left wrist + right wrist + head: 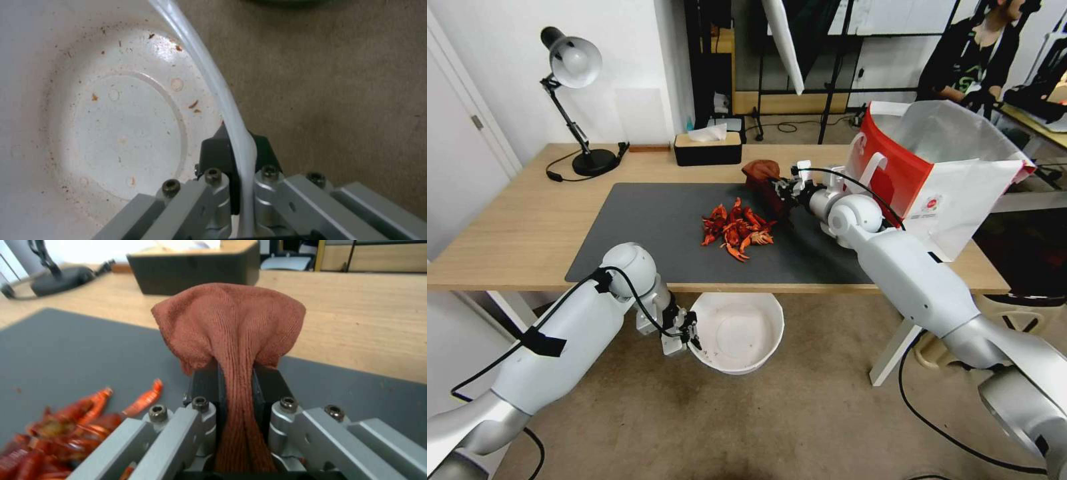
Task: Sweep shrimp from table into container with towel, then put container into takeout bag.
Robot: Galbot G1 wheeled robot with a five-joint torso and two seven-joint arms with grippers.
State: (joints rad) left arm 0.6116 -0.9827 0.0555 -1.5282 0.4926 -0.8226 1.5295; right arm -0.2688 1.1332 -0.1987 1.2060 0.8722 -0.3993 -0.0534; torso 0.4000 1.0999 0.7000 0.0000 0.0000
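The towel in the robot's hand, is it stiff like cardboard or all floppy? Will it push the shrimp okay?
Probably floppy: the towel bunches into a soft lump where the right gripper pinches it. It may bend against the shrimp, so a few could slip past. The pieces look small and loose, so they should slide easily on the mat.

white arms, black cables, silver fingers [209, 390]

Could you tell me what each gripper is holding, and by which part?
The left gripper pinches the round white plastic container by its rim. The right gripper clamps a bunched fold of the rust-red towel.
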